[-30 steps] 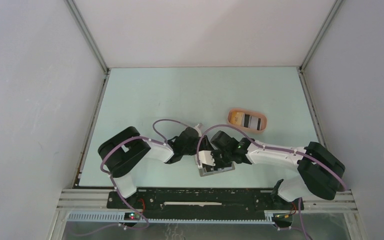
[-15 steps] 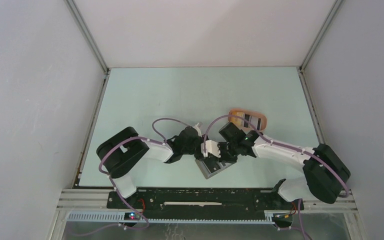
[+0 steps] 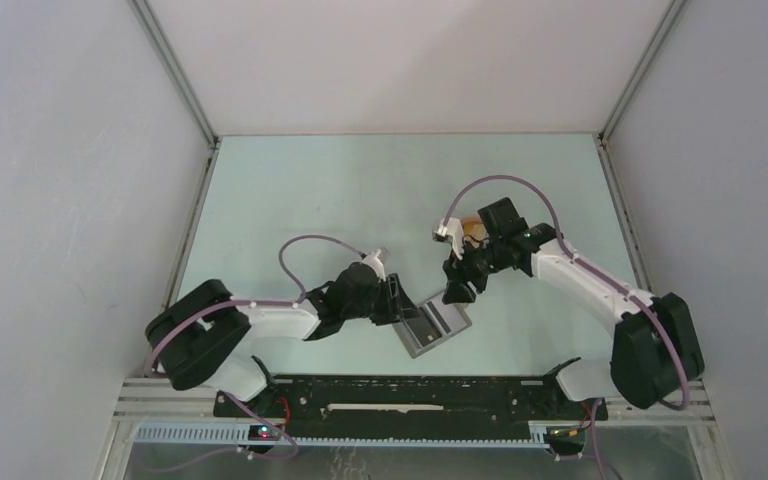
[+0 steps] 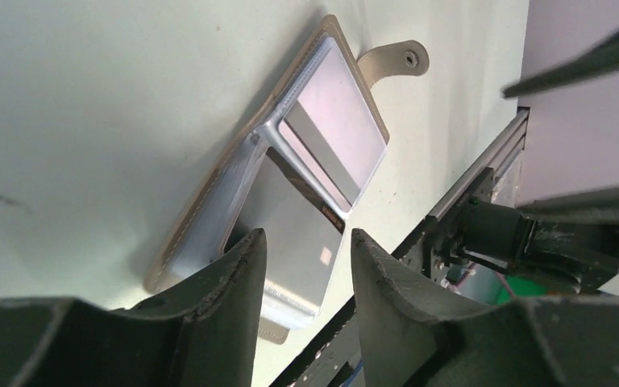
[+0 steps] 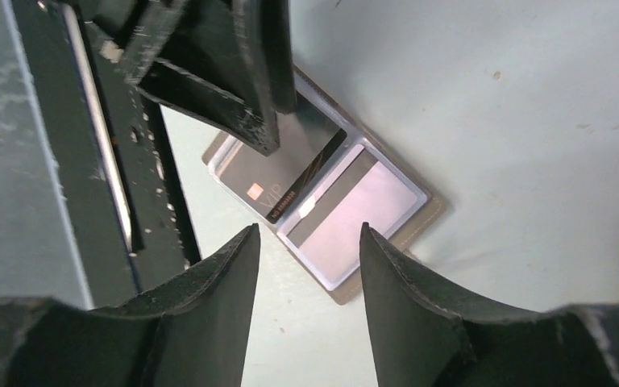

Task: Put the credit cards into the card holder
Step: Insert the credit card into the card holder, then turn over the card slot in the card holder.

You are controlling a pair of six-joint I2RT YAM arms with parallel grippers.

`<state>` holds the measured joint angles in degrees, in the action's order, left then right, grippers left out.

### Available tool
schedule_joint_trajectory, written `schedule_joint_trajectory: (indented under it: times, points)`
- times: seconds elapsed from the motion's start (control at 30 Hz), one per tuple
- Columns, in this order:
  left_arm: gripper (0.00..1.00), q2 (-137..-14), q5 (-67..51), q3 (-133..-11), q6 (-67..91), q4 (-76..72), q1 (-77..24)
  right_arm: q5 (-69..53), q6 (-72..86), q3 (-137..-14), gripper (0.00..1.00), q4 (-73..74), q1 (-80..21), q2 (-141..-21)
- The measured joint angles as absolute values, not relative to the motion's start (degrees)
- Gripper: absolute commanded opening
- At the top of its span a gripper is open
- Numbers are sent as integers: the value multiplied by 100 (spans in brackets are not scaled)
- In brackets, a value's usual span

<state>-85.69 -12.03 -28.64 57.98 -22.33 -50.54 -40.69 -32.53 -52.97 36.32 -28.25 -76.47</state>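
**A:** Where are we, starting from the near edge?

**B:** The card holder [image 3: 438, 326] lies open and flat on the table [image 3: 360, 190], close to our bases. One card [image 5: 278, 173], pale and silvery with a dark stripe, sits on one half. We cannot tell whether it is tucked fully into the slot. The other half holds a dark card.

**A:** And our left gripper [image 3: 397, 300]?

**B:** It is just beside the holder, on the dark card's side. Its jaws are parted a little and there is nothing between them. In the right wrist view one finger hangs over the card's edge, but we cannot say whether it presses down.

**A:** Further out?

**B:** Our right gripper [image 3: 457, 287] is above the table beyond the holder, towards the tray [image 3: 472, 222]. Its jaws are apart and it carries nothing. Our own arm hides most of the tray, so we cannot see what lies in it.

**A:** So how far along are we?

**B:** We judge that two cards are placed or nearly so. Any credit cards other than these two are not in the holder, so fetching and seating them is what remains, and perhaps folding the case shut.
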Motion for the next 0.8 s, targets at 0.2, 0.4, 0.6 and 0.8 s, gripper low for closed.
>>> schedule_joint_trajectory:
  times: [0.2, 0.4, 0.6, 0.8]
  points:
    - [48, -7623, -790, -2477, 5181, -2290, -5315, -4388, -2447, -5433, 56, 3754, -2519, -8582]
    - [48, -7039, -440, -2169, 4639, -2915, -5680, -4222, -1935, -5511, 56, 3839, -2438, -9157]
    - [48, -7006, -108, -1791, 4482, -3271, -5699, -4029, -1673, -5669, 56, 3837, -2383, -9393]
    - [48, -6882, 148, -1487, 4451, -3371, -5734, -3903, -1605, -5697, 55, 3841, -2370, -9642]
